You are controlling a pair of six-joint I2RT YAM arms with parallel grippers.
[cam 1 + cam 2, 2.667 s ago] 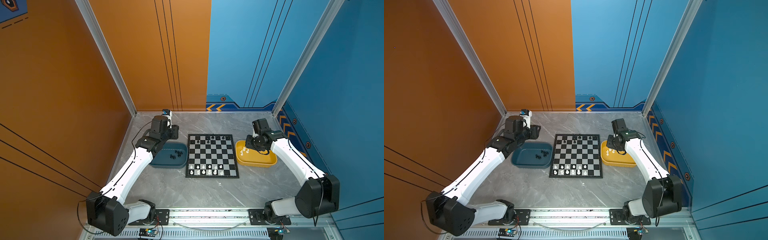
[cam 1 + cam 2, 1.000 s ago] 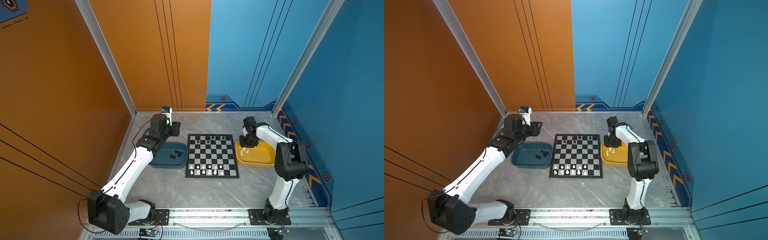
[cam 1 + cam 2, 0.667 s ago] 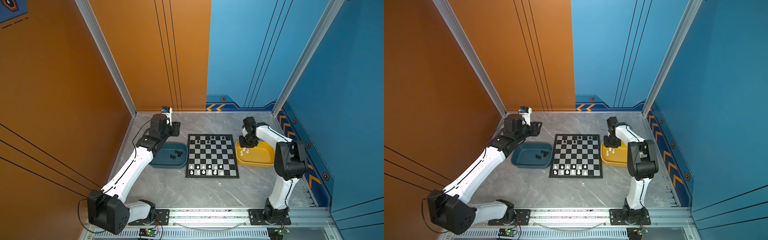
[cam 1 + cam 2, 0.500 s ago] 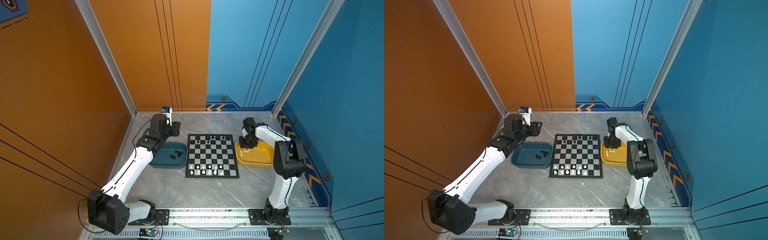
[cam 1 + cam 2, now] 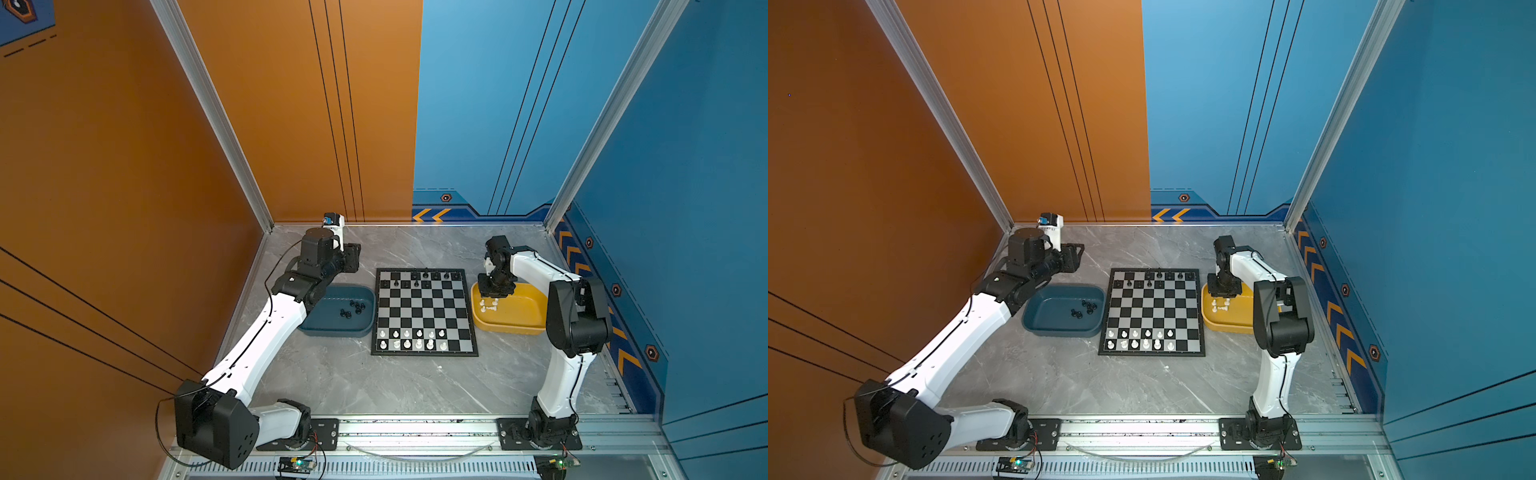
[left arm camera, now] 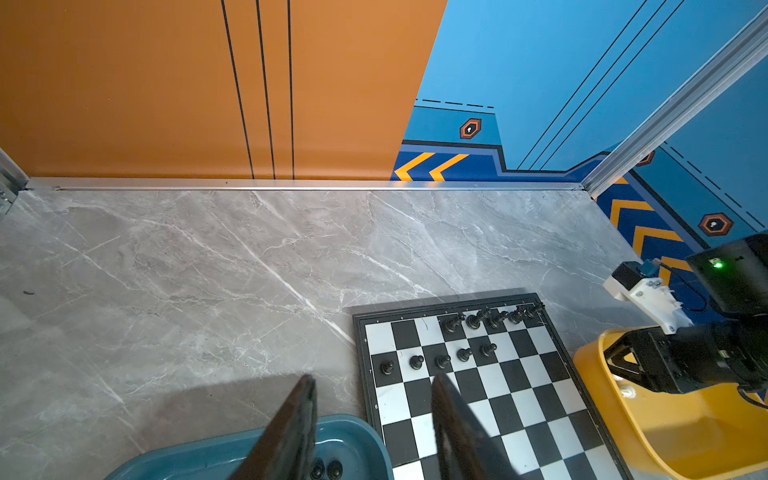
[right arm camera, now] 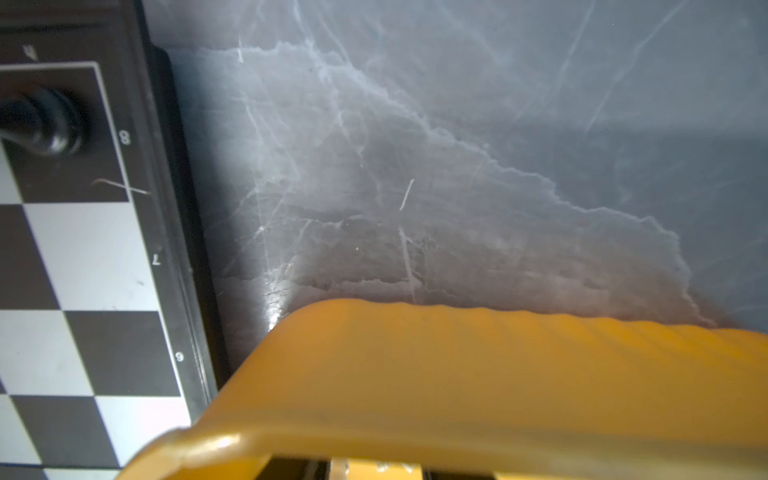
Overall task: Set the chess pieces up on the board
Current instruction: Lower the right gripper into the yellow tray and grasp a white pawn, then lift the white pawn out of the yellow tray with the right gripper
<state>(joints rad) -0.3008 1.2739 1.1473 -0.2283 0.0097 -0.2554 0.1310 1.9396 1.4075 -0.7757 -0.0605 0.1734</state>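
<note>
The board (image 5: 424,309) lies mid-table in both top views, with black chess pieces (image 5: 425,274) on its two far rows and white ones (image 5: 418,344) on its two near rows. More black pieces (image 5: 353,309) lie in the dark teal tray (image 5: 332,332), and white ones (image 5: 488,306) in the yellow tray (image 5: 515,328). My left gripper (image 6: 372,378) hangs open and empty over the teal tray's far end. My right gripper (image 5: 490,296) is lowered into the yellow tray's far end above the white pieces; its fingers (image 7: 299,467) stand apart, with tray floor showing between them.
The orange wall stands close behind my left arm and the blue wall close beside the yellow tray (image 7: 457,374). A black piece (image 7: 41,124) stands on the board's corner square next to that tray. Bare marble table (image 5: 415,390) runs from the board to the front rail.
Since the earliest frames my right arm has folded its elbow upright and brought the gripper down into the yellow tray; in the last second it has kept moving. The left arm has stayed put.
</note>
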